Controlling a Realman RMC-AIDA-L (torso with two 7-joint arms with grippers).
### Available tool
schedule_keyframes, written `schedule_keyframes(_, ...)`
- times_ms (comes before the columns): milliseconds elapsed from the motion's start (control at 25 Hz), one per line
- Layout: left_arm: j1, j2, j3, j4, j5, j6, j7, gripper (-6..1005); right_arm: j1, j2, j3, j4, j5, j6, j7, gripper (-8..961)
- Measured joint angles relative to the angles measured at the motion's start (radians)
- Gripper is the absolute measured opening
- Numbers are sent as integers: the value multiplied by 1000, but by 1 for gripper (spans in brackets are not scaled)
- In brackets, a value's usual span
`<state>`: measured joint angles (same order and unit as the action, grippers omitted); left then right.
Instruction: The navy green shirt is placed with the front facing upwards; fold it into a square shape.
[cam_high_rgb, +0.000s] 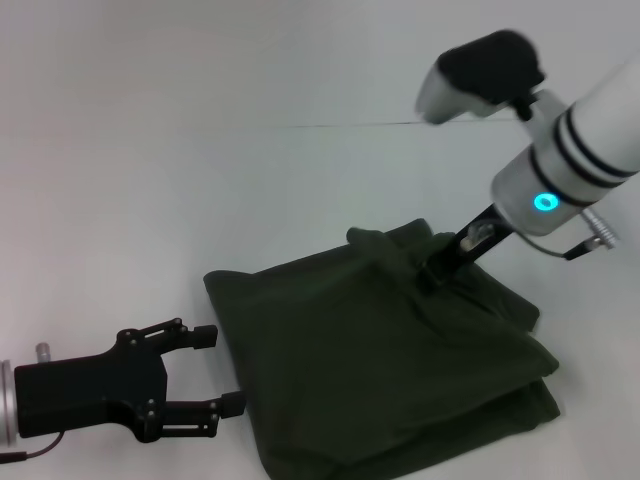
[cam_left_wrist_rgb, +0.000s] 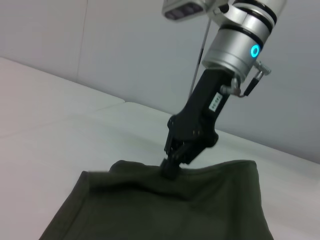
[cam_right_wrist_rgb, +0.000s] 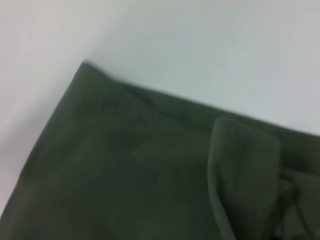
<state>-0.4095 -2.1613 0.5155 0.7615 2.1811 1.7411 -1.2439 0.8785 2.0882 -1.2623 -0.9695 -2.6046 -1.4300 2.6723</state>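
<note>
The navy green shirt (cam_high_rgb: 380, 370) lies folded into a thick, roughly square bundle on the white table, plain green side up, lettering hidden. My right gripper (cam_high_rgb: 430, 277) reaches down onto its far edge and is shut on a raised pinch of cloth, which the left wrist view shows at the right gripper (cam_left_wrist_rgb: 170, 169). A rumpled flap of the shirt (cam_right_wrist_rgb: 150, 165) shows in the right wrist view. My left gripper (cam_high_rgb: 220, 370) stands open just off the shirt's left edge, nothing between its fingers.
White table (cam_high_rgb: 200, 150) all around the shirt, with a thin seam line (cam_high_rgb: 340, 125) across the far part. A pale wall (cam_left_wrist_rgb: 125, 45) rises behind the table.
</note>
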Motion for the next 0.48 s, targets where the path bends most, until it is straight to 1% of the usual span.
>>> schedule_keyframes(160,0,0,0,0,0,1,0,925,-44,-1,96,-66,-26,-34,1,19)
schedule_keyframes(320,0,0,0,-1,0,3,0,925,-89,-5,149,-89,-44,-49,1,20)
schedule_keyframes(480,0,0,0,-3,0,3,-1,924,-139,-5,184,-96,-55,-32,-2,20)
